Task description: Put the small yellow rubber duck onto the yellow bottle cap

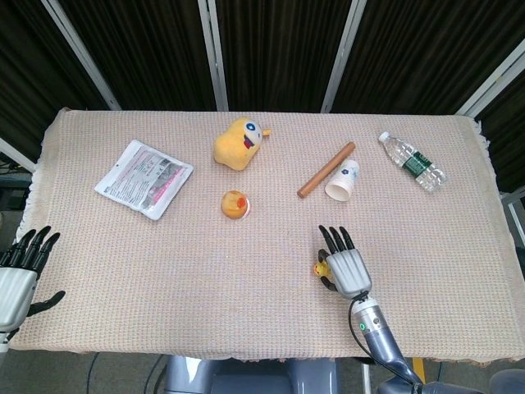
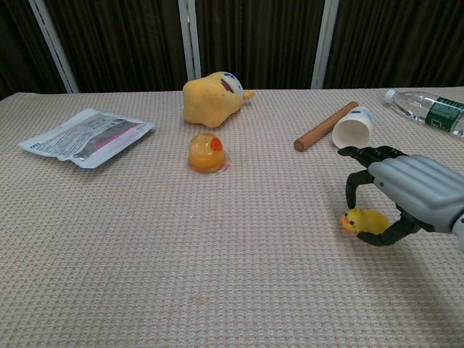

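The small yellow rubber duck [image 2: 362, 220] lies tipped on its side on the cloth, beak pointing left. My right hand [image 2: 413, 192] curls over it, thumb under its body and a fingertip at its head, pinching it. From the head view only a bit of the duck [image 1: 319, 268] shows at the left edge of the right hand [image 1: 346, 267]. I cannot make out the yellow bottle cap apart from the duck; the hand and duck cover that spot. My left hand [image 1: 18, 275] hangs off the table's front left corner, fingers spread, holding nothing.
A yellow plush toy [image 1: 238, 141] and an orange domed capsule [image 1: 235, 203] sit mid-table. A printed packet [image 1: 143, 177] lies at the left. A wooden stick [image 1: 326, 169], a tipped paper cup [image 1: 343, 180] and a water bottle [image 1: 413, 162] lie beyond the right hand.
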Robot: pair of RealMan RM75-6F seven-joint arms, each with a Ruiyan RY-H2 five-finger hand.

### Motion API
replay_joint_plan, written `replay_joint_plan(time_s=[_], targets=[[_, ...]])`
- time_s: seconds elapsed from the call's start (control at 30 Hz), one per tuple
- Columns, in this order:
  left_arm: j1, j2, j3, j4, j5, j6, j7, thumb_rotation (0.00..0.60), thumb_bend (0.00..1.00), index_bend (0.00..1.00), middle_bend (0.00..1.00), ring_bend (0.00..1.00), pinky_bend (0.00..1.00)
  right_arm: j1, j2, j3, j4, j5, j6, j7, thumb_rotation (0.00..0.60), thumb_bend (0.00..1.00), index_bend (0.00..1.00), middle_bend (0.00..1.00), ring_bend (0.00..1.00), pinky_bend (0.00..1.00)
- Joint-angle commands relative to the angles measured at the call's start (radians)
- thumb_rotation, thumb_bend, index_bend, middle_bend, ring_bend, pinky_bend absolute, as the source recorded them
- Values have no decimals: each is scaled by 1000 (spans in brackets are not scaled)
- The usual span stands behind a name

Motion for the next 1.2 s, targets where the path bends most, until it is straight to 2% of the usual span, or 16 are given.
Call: replay_joint_plan(time_s=[0.03,0.77,1.2], targets=[[0,0,0,0,0,0,-1,600,0,0,0,0,191,5,-3,7,5,0,-5,-2,600,212,494,0,0,0],[2,2,0,-2,-3,0,1,600,0,0,0,0,194,-10,44,20,8,0,-10,31,600,213,489,0,0,0],[6,2,0,-2,-3,5,8,600,0,0,0,0,195,-16,31,15,35,-9,-17,59,600,212,485,0,0,0]])
